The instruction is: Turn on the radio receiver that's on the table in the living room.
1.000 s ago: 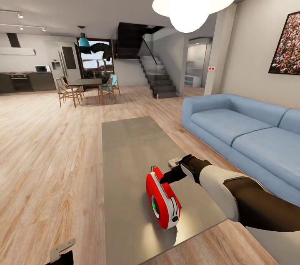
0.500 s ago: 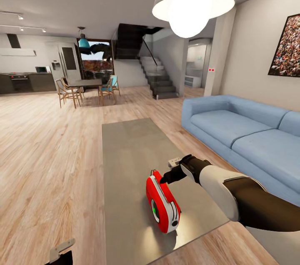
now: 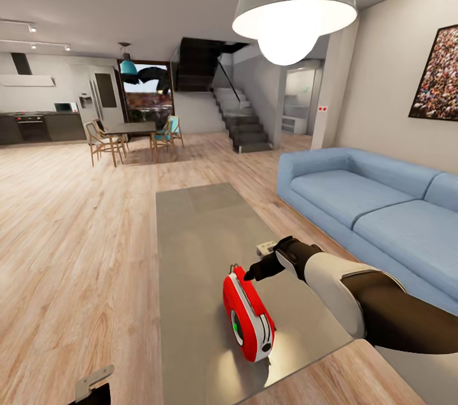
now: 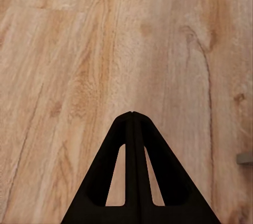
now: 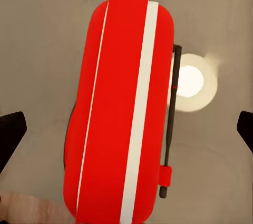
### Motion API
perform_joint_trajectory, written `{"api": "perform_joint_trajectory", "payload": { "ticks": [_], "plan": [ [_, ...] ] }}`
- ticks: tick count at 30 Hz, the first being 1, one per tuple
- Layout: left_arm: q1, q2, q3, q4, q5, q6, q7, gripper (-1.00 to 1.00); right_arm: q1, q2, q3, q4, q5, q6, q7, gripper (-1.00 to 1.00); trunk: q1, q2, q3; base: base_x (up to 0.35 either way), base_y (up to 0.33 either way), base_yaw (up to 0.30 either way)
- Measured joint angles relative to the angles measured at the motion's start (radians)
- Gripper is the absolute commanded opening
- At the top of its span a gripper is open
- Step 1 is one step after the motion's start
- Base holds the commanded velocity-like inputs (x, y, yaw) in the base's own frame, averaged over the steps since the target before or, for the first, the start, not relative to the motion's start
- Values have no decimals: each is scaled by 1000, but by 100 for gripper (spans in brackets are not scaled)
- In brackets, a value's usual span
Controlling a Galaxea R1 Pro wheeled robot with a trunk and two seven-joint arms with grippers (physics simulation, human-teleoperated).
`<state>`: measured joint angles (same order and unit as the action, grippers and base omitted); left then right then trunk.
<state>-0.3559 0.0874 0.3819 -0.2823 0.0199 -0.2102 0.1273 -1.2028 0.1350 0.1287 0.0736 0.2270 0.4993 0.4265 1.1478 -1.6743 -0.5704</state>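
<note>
Radio [image 5: 118,108] lies straight ahead between the right fingers [image 5: 11,132], spread wide and empty; left fingers [image 4: 132,168] closed, over the floor [image 4: 63,50].

The right arm reaches in from the lower right of the head view, its dark upper sleeve giving way to a white forearm and a black wrist. The right gripper [image 3: 253,271] points forward and down; in the right wrist view its two dark fingertips [image 5: 10,132] stand wide apart at opposite edges. The left gripper [image 4: 132,114] hangs low, its black fingers pressed together into one point.
</note>
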Motion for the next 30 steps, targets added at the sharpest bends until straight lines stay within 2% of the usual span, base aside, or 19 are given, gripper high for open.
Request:
{"api": "perform_joint_trajectory", "payload": {
  "ticks": [18, 22, 30],
  "plan": [
    [0, 0, 0, 0, 0, 0, 0, -100, 0, 0, 0, 0, 0, -1, 0, 100, -69, 126, 56, -296, 0, 0],
    [0, 0, 0, 0, 0, 0, 0, -100, 0, -2, 1, 0, -2, -4, -7, 100, -84, 154, 69, -116, 0, 0],
    [0, 1, 0, 0, 0, 0, 0, -100, 0, -5, 2, 0, -3, -10, -46, 100, -84, 154, 69, -14, 0, 0]
  ]
}}
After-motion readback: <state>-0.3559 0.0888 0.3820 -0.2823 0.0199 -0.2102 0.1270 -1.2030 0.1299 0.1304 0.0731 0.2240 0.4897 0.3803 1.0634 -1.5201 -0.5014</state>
